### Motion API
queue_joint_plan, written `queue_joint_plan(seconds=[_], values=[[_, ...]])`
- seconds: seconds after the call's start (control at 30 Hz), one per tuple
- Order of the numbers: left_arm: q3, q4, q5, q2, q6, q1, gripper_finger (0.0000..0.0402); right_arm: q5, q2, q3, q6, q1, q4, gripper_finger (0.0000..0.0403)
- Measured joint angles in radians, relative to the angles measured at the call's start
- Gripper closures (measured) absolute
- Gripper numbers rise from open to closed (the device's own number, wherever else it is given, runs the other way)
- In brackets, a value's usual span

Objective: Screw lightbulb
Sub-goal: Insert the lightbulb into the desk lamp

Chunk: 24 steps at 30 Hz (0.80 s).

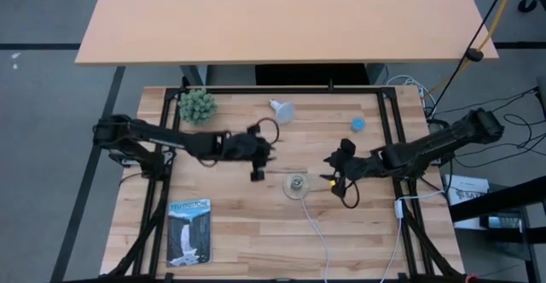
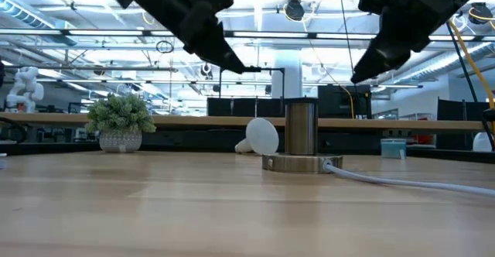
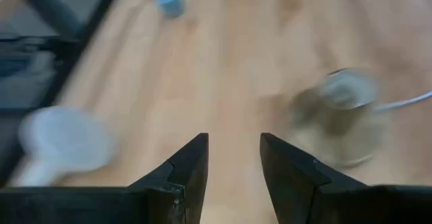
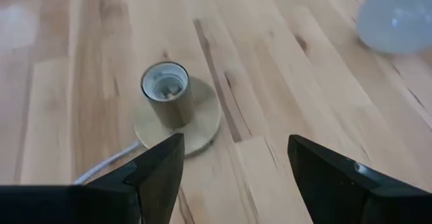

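Above mid-table, left gripper point(image 1: 258, 165) raised off the wood, arm stretched in from the left edge, fingers point(image 3: 192, 177) parted with a narrow gap, nothing between them. Right gripper point(image 4: 233, 177) likewise aloft, reaching in from the right, jaws spread wide and empty, just beside the socket point(image 1: 295, 185) (white cord trailing toward the near edge). Lightbulb point(image 1: 282, 110) lying on its side near the far edge, well apart from both grippers, long axis flat on the table, narrow base toward the plant point(image 1: 197, 105).
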Motion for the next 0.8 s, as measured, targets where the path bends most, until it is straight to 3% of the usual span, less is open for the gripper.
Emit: queue_joint_plan(seconds=[0.13,0.5,0.8], values=[[0.053,-0.071,0.017,0.017,0.103,0.115,0.0278,-0.001,0.001,0.000,0.024,0.000,-0.020,0.0147],[0.212,-0.166,0.274,0.191,0.227,0.434,0.0300,0.004,0.010,0.000,0.007,0.000,-0.019,0.0147],[0.354,-0.172,0.224,0.307,0.312,0.491,0.0299,0.124,0.011,0.000,-0.024,-0.001,-0.020,0.0147]])
